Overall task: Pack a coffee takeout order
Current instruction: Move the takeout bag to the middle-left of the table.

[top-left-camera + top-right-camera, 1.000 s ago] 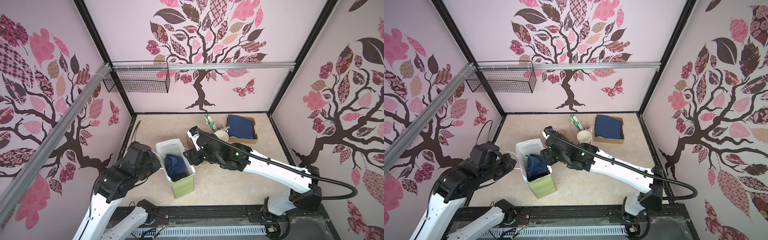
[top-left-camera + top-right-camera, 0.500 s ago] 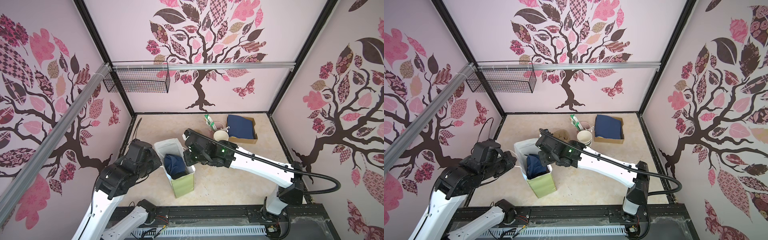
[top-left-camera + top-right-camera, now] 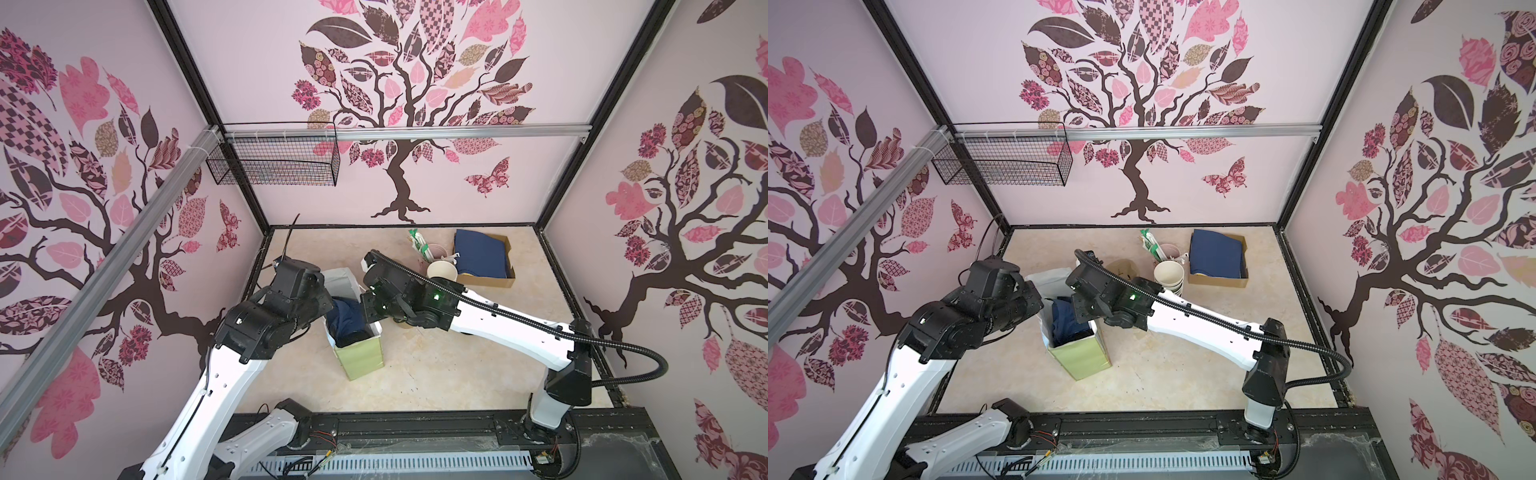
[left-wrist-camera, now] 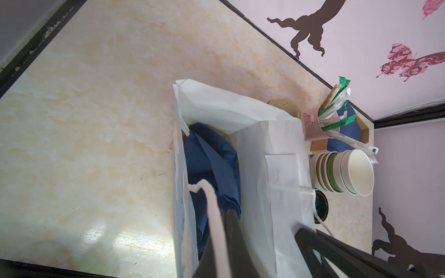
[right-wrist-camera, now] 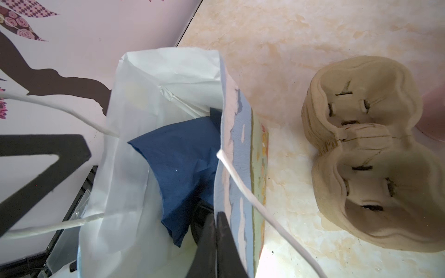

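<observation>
Two sets of jaws are set at the mouth of the pale green paper bag (image 3: 361,357), which stands upright on the tabletop (image 3: 436,374), left of centre. On the left, the left jaws are closed on the bag's white handle (image 4: 213,216); in the left wrist view the cord is seen running between the dark fingers. That side is judged to be held so that the mouth is pulled open and the bag is steadied.

Inside the bag, the navy napkin (image 5: 178,156) is seen crumpled across the opening. A dark round shape beneath it in the right wrist view may be the lidded cup, but this cannot be told. No carrier can be made out inside.

On the bag's right side, the right jaws are pressed fully together at the rim of the right wall. The paper edge runs into the seam between them, so the wall appears to be pinched, probably to match the left hold for closing or lifting. The second handle (image 5: 251,196) hangs loose beside them.

Just right of the bag, a stack of tan pulp carriers (image 5: 361,144) rests on the tabletop. Farther right and toward the back are found a stack of lidless cups (image 3: 442,272), a pink cup of wrapped straws (image 4: 315,131) and a cardboard box (image 3: 490,281) of navy napkins.
</observation>
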Controlling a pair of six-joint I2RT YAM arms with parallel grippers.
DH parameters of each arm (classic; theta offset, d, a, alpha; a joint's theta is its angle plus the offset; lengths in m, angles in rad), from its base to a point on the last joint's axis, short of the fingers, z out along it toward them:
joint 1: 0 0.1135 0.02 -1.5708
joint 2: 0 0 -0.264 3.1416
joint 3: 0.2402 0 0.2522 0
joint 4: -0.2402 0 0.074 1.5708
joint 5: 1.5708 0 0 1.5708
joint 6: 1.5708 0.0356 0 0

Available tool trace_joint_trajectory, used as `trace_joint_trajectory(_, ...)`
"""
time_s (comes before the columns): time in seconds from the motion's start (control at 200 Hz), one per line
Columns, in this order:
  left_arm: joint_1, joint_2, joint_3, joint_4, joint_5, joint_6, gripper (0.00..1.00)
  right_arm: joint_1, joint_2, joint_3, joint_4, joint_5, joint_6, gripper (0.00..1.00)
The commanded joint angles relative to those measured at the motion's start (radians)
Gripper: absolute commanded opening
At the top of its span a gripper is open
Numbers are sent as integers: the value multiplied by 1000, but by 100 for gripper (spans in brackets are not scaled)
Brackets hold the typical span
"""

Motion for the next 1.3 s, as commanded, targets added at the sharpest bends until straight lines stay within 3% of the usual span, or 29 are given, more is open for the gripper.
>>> trace_joint_trajectory(0.0,4,5,48,37,-48,33,7,-12,23,25,42,-5,18,0)
trace_joint_trajectory(0.13,4,16,26,61,-42,35,10,-19,36,26,42,-2,25,6)
trace_joint_trajectory(0.275,4,11,5,72,-40,24,24,-22,37,27,45,-1,22,13)
trace_joint_trajectory(0.435,6,3,17,58,-52,25,41,-23,36,33,39,1,24,42)
trace_joint_trajectory(0.52,6,-2,35,36,-65,33,58,-24,23,37,40,9,23,57)
trace_joint_trajectory(0.605,6,-1,79,-23,-115,36,66,-25,16,65,12,32,15,71)
trace_joint_trajectory(0.725,6,-13,129,-78,-187,51,83,-25,-15,81,3,35,-4,99)
trace_joint_trajectory(0.835,6,-19,171,-107,-223,68,98,-25,-51,85,3,34,-31,100)
trace_joint_trajectory(1.095,6,6,329,-198,-349,104,98,-40,-87,259,-162,138,-129,100)
trace_joint_trajectory(1.291,8,90,490,-205,-601,317,98,-143,-144,429,-401,308,-186,100)
